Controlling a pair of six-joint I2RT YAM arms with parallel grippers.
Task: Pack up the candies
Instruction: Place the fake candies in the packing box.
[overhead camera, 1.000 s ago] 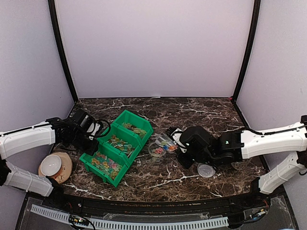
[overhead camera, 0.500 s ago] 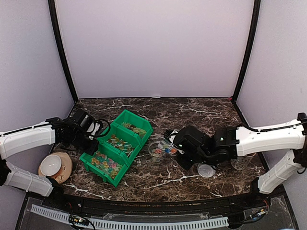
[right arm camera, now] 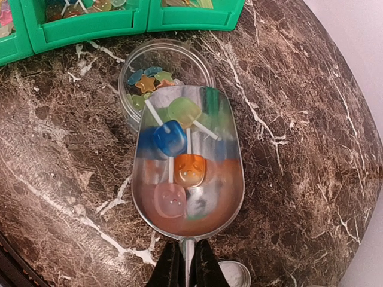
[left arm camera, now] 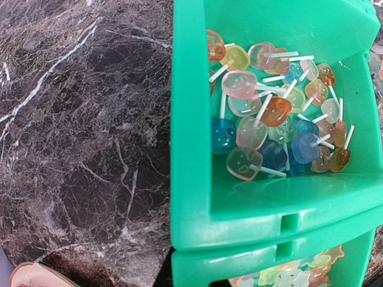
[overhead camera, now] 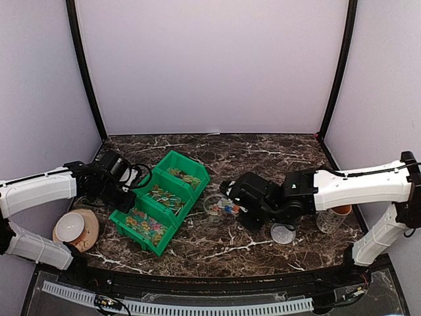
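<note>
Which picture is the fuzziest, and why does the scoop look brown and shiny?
Top external view: fuzziest, the candies are just tiny coloured specks. Left wrist view: sharp, every stick shows, and the green bin has a soft shine on its rim. Right wrist view: the clear scoop lets the brown table show through, and light gleams on its plastic.

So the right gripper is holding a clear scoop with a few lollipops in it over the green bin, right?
Not quite. The right gripper does hold the clear scoop with a few lollipops in it, but its front end is over the small clear tub, not the green bin. The right wrist view shows it.
</note>
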